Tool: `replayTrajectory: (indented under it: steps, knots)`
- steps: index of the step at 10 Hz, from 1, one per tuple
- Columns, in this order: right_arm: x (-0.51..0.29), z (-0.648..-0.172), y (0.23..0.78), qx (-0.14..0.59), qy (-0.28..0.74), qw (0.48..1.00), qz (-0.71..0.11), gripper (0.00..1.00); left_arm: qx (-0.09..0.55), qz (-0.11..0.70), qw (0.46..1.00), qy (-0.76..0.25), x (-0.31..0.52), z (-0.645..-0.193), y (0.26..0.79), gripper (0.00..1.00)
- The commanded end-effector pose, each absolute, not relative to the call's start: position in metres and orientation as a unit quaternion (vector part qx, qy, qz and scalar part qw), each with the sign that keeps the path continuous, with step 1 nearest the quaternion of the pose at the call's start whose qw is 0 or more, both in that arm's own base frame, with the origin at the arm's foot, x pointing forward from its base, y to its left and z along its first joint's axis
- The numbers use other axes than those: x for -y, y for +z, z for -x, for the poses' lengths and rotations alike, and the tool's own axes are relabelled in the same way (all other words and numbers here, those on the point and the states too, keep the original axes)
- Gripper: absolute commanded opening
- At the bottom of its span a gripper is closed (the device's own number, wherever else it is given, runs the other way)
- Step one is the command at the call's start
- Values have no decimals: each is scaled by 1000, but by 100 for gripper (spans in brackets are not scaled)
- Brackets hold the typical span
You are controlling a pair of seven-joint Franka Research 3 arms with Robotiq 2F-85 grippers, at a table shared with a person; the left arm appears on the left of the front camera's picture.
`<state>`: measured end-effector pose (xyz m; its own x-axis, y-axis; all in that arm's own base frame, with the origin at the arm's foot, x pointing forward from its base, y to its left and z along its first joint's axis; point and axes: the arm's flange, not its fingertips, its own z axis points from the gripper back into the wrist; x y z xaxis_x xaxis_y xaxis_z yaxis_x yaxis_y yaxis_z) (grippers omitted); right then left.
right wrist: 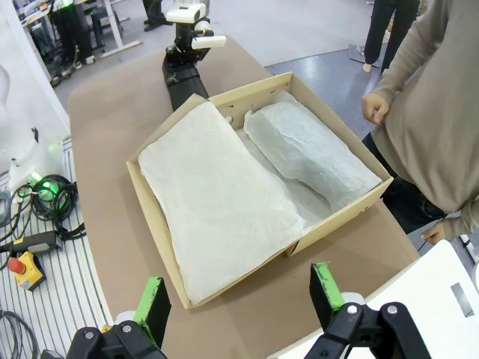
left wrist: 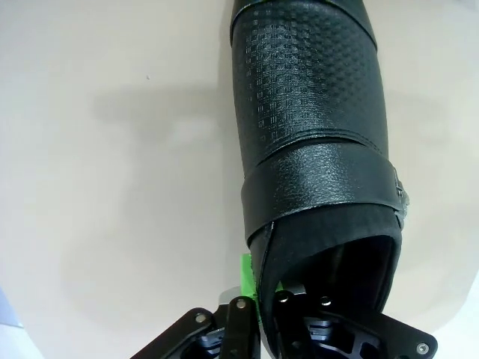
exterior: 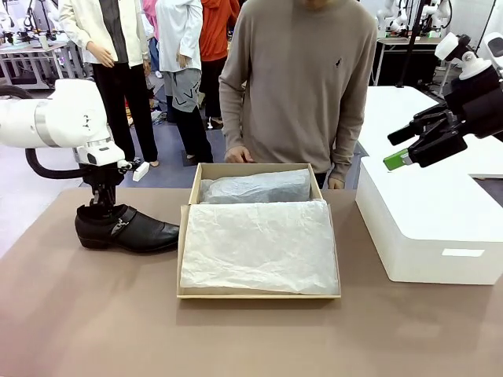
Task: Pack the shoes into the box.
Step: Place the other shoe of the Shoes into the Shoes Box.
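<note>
One glossy black shoe (exterior: 130,228) with a side buckle stands on the brown table, left of the box (exterior: 259,295), toe pointing at it. My left gripper (exterior: 102,206) comes straight down on its heel. In the left wrist view the left gripper (left wrist: 262,290) is shut on the shoe's (left wrist: 314,112) heel collar, one green pad (left wrist: 245,275) outside the leather. The tan box (right wrist: 340,221) is open and lined with white tissue (exterior: 259,245). A tissue-wrapped bundle (exterior: 255,187) lies in its far half. My right gripper (exterior: 399,148) hangs open, high at the right, its fingers (right wrist: 153,301) wide apart.
A large white box (exterior: 424,228) sits right of the tan box, under my right gripper. A person stands at the far edge, one hand (exterior: 236,155) near the box's far left corner. Bare table lies in front of the box.
</note>
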<state>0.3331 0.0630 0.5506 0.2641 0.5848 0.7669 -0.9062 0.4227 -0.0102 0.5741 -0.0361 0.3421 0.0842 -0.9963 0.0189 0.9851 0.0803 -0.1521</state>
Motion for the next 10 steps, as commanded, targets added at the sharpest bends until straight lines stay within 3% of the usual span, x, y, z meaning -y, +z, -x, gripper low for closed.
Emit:
replayTrajectory:
  steps: [1,4,10]
  knots:
    - [-62,-337,551,370,496,749,-234,100,-45,40,735,-675,27,-571,351,0]
    - [-62,-337,551,370,496,749,-234,100,-34,42,752,-656,11,-570,380,0]
    - [-62,-337,551,370,496,749,-234,100,-22,97,895,-435,-6,-557,481,0]
